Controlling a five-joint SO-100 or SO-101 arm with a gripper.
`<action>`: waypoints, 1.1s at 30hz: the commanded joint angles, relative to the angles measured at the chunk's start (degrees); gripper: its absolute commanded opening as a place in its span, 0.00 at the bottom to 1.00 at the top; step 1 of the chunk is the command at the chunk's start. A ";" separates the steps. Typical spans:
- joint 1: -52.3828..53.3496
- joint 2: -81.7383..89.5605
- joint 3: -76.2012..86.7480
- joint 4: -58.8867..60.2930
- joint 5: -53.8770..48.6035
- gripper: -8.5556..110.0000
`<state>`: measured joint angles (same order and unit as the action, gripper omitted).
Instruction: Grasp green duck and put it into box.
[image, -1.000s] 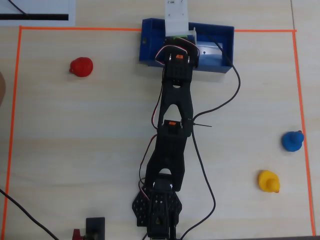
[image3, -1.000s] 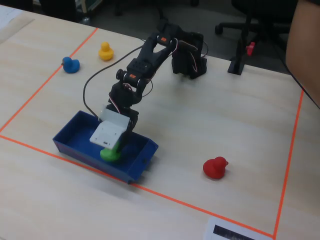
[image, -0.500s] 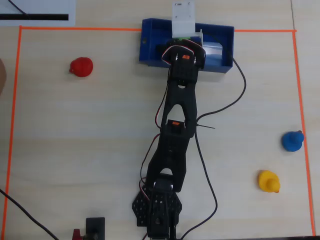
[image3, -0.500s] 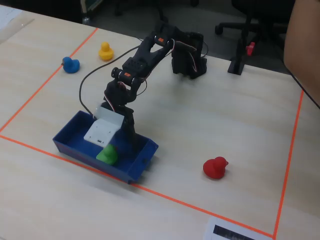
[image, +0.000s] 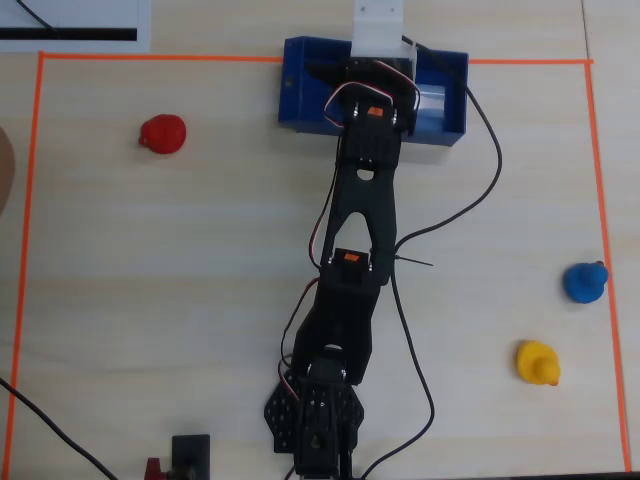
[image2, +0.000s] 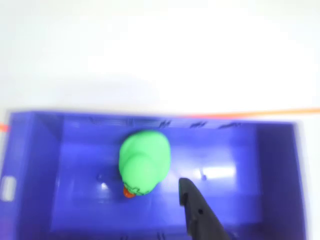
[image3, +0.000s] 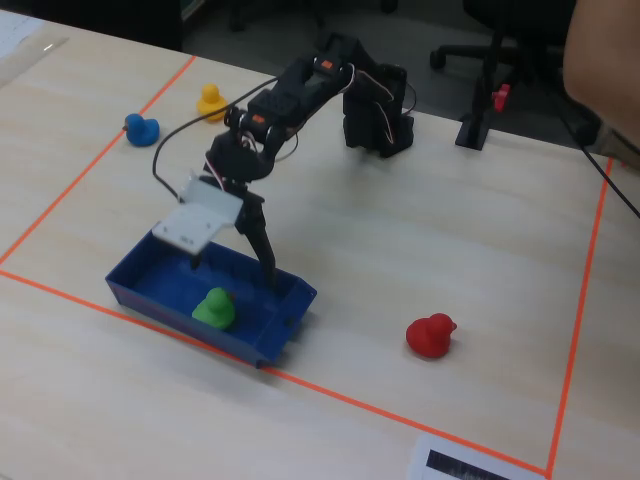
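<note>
The green duck (image2: 144, 162) lies on the floor of the dark blue box (image2: 30, 165), beak toward the bottom of the picture, in the wrist view. In the fixed view the duck (image3: 213, 308) sits in the box (image3: 150, 300) free of the jaws. My gripper (image3: 232, 272) hangs open just above the box, its two fingers spread wide, with the duck below and between them. One black finger (image2: 197, 210) shows to the right of the duck. In the overhead view the arm covers the middle of the box (image: 300, 90) and hides the duck.
A red duck (image: 162, 133) sits at the far left, and a blue duck (image: 585, 282) and a yellow duck (image: 537, 362) at the right. Orange tape (image: 30, 200) frames the table. A black cable (image: 480, 190) loops beside the arm.
</note>
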<state>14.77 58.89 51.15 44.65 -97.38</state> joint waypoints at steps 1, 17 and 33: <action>0.88 11.87 -2.72 -1.23 0.53 0.55; -5.19 56.16 16.96 46.14 4.31 0.11; -7.38 99.58 86.48 34.28 0.88 0.07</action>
<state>8.88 151.26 121.46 84.90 -95.54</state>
